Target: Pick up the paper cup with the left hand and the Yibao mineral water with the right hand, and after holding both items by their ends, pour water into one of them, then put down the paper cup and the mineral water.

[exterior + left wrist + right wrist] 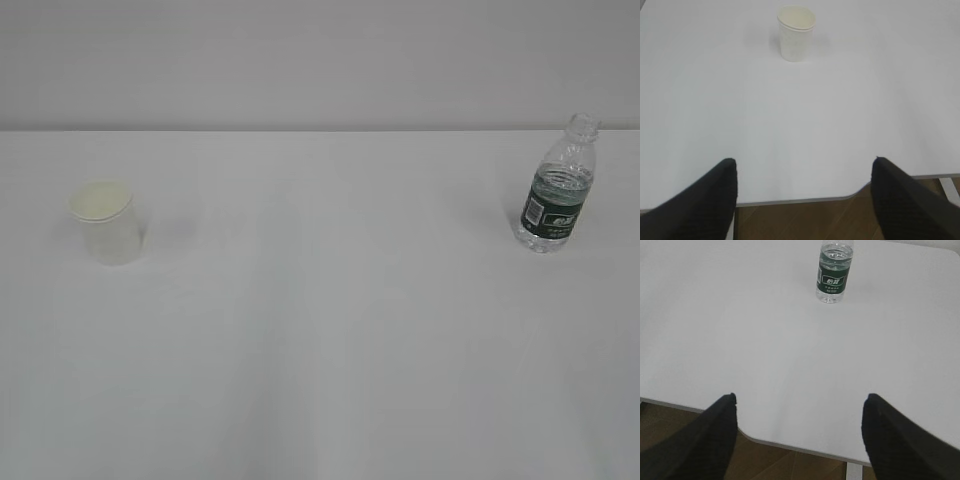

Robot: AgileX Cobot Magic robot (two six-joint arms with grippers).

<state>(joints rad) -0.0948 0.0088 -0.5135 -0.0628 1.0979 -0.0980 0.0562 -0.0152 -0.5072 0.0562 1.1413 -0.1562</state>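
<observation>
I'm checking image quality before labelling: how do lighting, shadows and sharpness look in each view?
Exterior view: flat, even light, faint soft shadows beside the paper cup and the Yibao mineral water, white table nearly washed out, slightly soft. Left wrist view: cup fairly clear, the open left pincer dark and blurred. Right wrist view: bottle label readable, the open right pincer likewise blurred.

Bare lab: white table (320,350), blank wall (320,60)

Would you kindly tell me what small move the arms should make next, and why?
Probably advance both arms: the left gripper, fingers apart and empty, toward the upright paper cup, the right gripper toward the Yibao mineral water. Both stand untouched far ahead.
</observation>
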